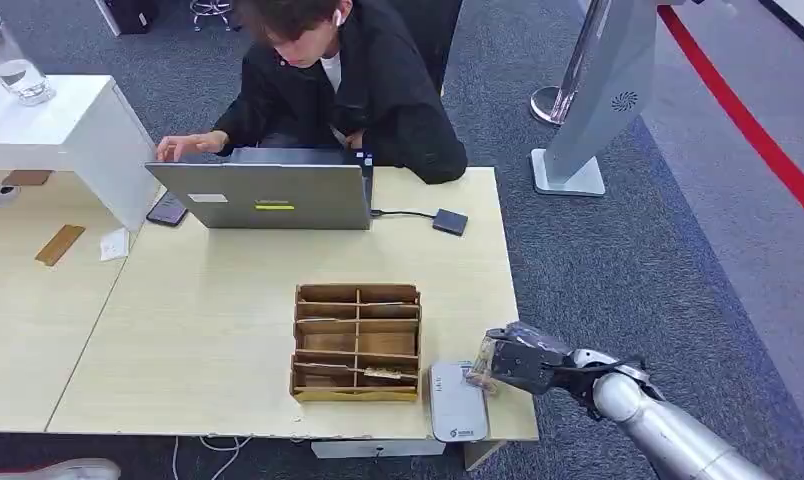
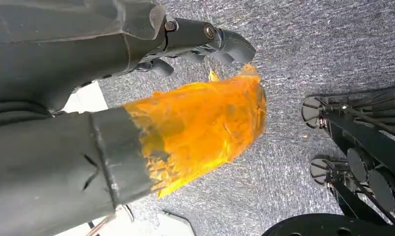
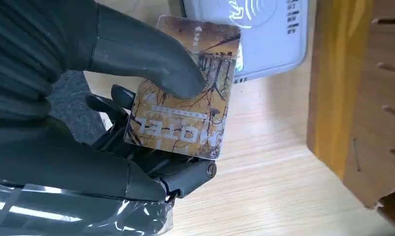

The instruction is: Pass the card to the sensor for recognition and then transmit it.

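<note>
My right hand (image 1: 518,362) reaches over the tabletop (image 1: 208,320) edge, thumb and fingers (image 3: 151,64) pinching the card (image 3: 185,105) just beside the sensor (image 1: 456,402). My left hand (image 2: 112,108) hangs over carpet, fingers open, nothing held.

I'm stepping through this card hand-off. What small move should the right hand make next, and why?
Probably ease the right hand a little toward the box so the card comes flat over the grey sensor. The thumb and fingers already pinch the card, and in the right wrist view it overlaps only the sensor's near edge, not its marked face.
</note>
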Robot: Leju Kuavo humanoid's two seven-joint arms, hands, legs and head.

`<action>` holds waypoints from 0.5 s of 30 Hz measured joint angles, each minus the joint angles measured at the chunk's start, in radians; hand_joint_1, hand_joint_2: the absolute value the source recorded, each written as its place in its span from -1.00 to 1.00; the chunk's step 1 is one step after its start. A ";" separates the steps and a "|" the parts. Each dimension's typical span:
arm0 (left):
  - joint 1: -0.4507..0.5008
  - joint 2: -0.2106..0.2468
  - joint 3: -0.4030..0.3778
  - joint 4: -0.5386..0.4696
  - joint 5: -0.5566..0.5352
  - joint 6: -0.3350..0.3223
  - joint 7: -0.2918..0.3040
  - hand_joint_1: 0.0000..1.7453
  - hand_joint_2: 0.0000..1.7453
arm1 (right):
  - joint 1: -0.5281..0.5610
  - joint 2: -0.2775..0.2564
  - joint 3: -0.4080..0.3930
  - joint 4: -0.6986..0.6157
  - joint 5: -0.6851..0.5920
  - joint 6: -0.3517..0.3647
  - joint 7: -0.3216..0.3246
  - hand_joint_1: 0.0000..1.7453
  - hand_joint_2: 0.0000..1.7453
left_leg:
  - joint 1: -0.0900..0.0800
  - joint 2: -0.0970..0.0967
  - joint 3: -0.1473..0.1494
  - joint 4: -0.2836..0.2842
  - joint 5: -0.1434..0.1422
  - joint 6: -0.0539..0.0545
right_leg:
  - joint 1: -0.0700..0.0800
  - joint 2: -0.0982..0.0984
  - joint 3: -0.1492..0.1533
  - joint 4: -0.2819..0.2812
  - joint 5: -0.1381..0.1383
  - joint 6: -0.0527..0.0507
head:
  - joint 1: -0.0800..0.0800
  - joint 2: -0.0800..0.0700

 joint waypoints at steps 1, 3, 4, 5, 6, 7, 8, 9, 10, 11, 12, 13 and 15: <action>0.000 0.000 0.000 0.000 0.000 -0.001 0.000 -1.00 -1.00 | 0.000 -0.002 0.003 -0.003 -0.002 0.001 -0.002 1.00 1.00 | 0.000 0.000 0.000 0.000 0.000 0.000 | 0.000 0.000 0.000 0.000 0.000 0.000 | 0.000 0.000; 0.000 0.001 0.000 0.000 -0.002 -0.002 0.000 -1.00 -1.00 | 0.000 -0.006 0.006 -0.008 -0.004 0.004 -0.005 1.00 1.00 | 0.000 0.000 0.000 0.000 0.000 0.000 | 0.000 0.000 0.000 0.000 0.000 0.000 | 0.000 0.000; 0.000 0.002 0.000 0.000 -0.003 -0.002 0.000 -1.00 -1.00 | 0.000 -0.008 0.007 -0.008 -0.004 0.005 -0.005 1.00 1.00 | 0.000 0.000 0.000 0.000 0.000 0.000 | 0.000 0.000 0.000 0.000 0.000 0.000 | 0.000 0.000; 0.000 0.002 0.000 0.000 -0.003 -0.002 0.000 -1.00 -1.00 | 0.000 -0.008 0.009 -0.010 -0.004 0.006 -0.005 1.00 1.00 | 0.000 0.000 0.000 0.000 0.000 0.000 | 0.000 0.000 0.000 0.000 0.000 0.000 | 0.000 0.000; 0.000 0.003 0.000 0.000 -0.003 -0.002 0.000 -1.00 -1.00 | 0.000 -0.009 0.010 -0.011 -0.004 0.006 -0.005 1.00 1.00 | 0.000 0.000 0.000 0.000 0.000 0.000 | 0.000 0.000 0.000 0.000 0.000 0.000 | 0.000 0.000; 0.000 0.003 0.000 0.000 -0.003 -0.002 0.000 -1.00 -1.00 | 0.000 -0.010 0.011 -0.013 -0.004 0.007 -0.005 1.00 1.00 | 0.000 0.000 0.000 0.000 0.000 0.000 | 0.000 0.000 0.000 0.000 0.000 0.000 | 0.000 0.000; 0.000 0.003 0.000 0.000 -0.003 -0.002 0.000 -1.00 -1.00 | 0.000 -0.010 0.011 -0.013 -0.004 0.008 -0.006 1.00 1.00 | 0.000 0.000 0.000 0.000 0.000 0.000 | 0.000 0.000 0.000 0.000 0.000 0.000 | 0.000 0.000; 0.000 0.004 0.000 0.000 -0.003 -0.002 0.000 -1.00 -1.00 | 0.000 -0.011 0.012 -0.013 -0.004 0.009 -0.005 1.00 1.00 | 0.000 0.000 0.000 0.000 0.000 0.000 | 0.000 0.000 0.000 0.000 0.000 0.000 | 0.000 0.000; 0.000 0.004 0.000 0.000 -0.003 -0.002 0.000 -1.00 -1.00 | 0.000 -0.011 0.012 -0.013 -0.004 0.009 -0.006 1.00 1.00 | 0.000 0.000 0.000 0.000 0.000 0.000 | 0.000 0.000 0.000 0.000 0.000 0.000 | 0.000 0.000; 0.000 0.004 0.000 0.000 -0.003 -0.002 0.000 -1.00 -1.00 | 0.000 -0.011 0.012 -0.014 -0.004 0.009 -0.005 1.00 1.00 | 0.000 0.000 0.000 0.000 0.000 0.000 | 0.000 0.000 0.000 0.000 0.000 0.000 | 0.000 0.000; 0.000 0.004 0.000 0.000 -0.003 -0.002 0.000 -1.00 -1.00 | 0.000 -0.011 0.012 -0.014 -0.004 0.009 -0.006 1.00 1.00 | 0.000 0.000 0.000 0.000 0.000 0.000 | 0.000 0.000 0.000 0.000 0.000 0.000 | 0.000 0.000; 0.000 0.004 0.000 0.000 -0.003 -0.002 0.000 -1.00 -1.00 | 0.000 -0.013 0.012 -0.015 -0.004 0.009 -0.006 1.00 1.00 | 0.000 0.000 0.000 0.000 0.000 0.000 | 0.000 0.000 0.000 0.000 0.000 0.000 | 0.000 0.000; 0.000 0.005 0.000 0.000 -0.003 -0.002 0.000 -1.00 -1.00 | 0.000 -0.013 0.012 -0.016 -0.004 0.009 -0.006 1.00 1.00 | 0.000 0.000 0.000 0.000 0.000 0.000 | 0.000 0.000 0.000 0.000 0.000 0.000 | 0.000 0.000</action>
